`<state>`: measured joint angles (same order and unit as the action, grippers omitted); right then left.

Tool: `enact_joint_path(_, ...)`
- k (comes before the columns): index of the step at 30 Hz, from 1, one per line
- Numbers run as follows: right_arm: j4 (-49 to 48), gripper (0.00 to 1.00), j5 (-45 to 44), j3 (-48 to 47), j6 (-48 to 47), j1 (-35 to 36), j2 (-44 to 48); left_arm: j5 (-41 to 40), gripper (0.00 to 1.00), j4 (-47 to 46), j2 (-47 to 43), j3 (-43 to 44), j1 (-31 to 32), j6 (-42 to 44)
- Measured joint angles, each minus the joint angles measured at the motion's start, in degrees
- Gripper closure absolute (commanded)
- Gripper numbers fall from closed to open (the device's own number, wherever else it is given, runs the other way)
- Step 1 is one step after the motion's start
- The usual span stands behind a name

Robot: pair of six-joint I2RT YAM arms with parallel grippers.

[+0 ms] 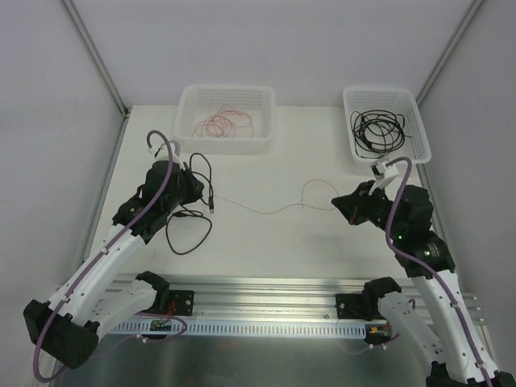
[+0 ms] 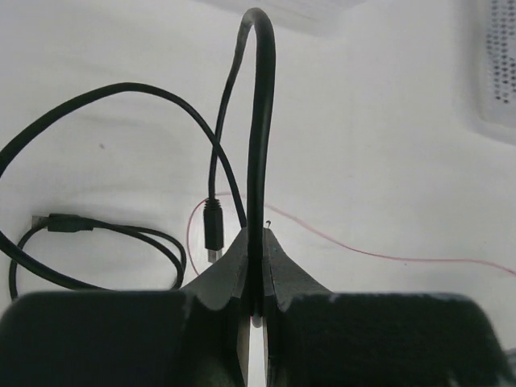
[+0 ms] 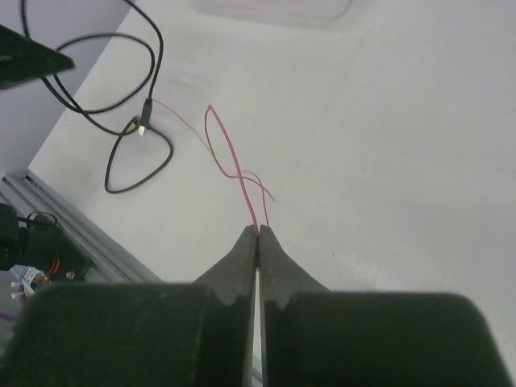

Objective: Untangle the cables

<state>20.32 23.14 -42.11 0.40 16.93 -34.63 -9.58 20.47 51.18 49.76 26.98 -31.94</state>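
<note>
On the tabletop (image 1: 266, 250), at left, the left jaws are clamped on the black cable (image 2: 260, 121): light, limp, best held near a plug (image 2: 212, 230). The red wire (image 3: 242, 181), hair-fine and likely easy to snap, starts by that plug, where it may snag, and crosses to the right jaws, pinched together on it. Behind, the left basket (image 1: 227, 146) and right basket (image 1: 422, 137) hold coils.
</note>
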Motion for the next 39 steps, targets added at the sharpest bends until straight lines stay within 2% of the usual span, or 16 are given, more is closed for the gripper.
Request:
enact_joint_path(6,12.4,0.99,-5.6,-15.3,-2.1,-0.7,2.2,-1.2,1.0,0.4,3.8,-4.9,-7.0,-2.8)
enact_joint_path(12,18.1,0.99,-7.5,-23.7,-2.9,-0.8,2.3,-0.2,1.0,0.4,10.4,-6.7,-9.4,-4.6)
enact_joint_path(15,18.6,0.99,-7.1,-23.8,-3.0,-0.8,1.2,2.9,0.83,-0.6,11.6,-7.8,-9.4,-5.0)
enact_joint_path(16,18.6,0.99,-6.9,-23.6,-3.0,-0.8,0.7,3.9,0.7,-0.8,11.6,-8.2,-9.4,-5.1)
enact_joint_path(19,18.1,0.99,-4.8,-21.3,-2.5,-0.8,-1.6,8.0,0.46,-1.9,10.4,-10.0,-9.4,-4.9)
enact_joint_path(20,17.8,0.99,-3.9,-20.3,-2.3,-0.8,-2.6,9.4,0.31,-2.2,9.4,-10.8,-9.4,-4.9)
enact_joint_path(23,16.4,0.99,-1.5,-17.1,-0.9,-0.8,-5.0,13.2,0.07,-2.3,4.8,-12.5,-9.4,-4.3)
enact_joint_path(26,15.1,0.99,0.1,-15.5,0.8,-0.5,-6.7,16.9,0.02,-2.3,-0.5,-13.3,-8.8,-3.7)
enact_joint_path(29,12.9,0.99,0.6,-15.4,2.6,1.0,-7.7,20.7,0.01,-4.6,-4.8,-13.3,-5.2,-2.0)
enact_joint_path(39,7.1,0.99,-0.4,-16.9,8.7,10.1,-13.4,23.7,0.01,-16.0,-6.0,-12.7,18.8,12.1)
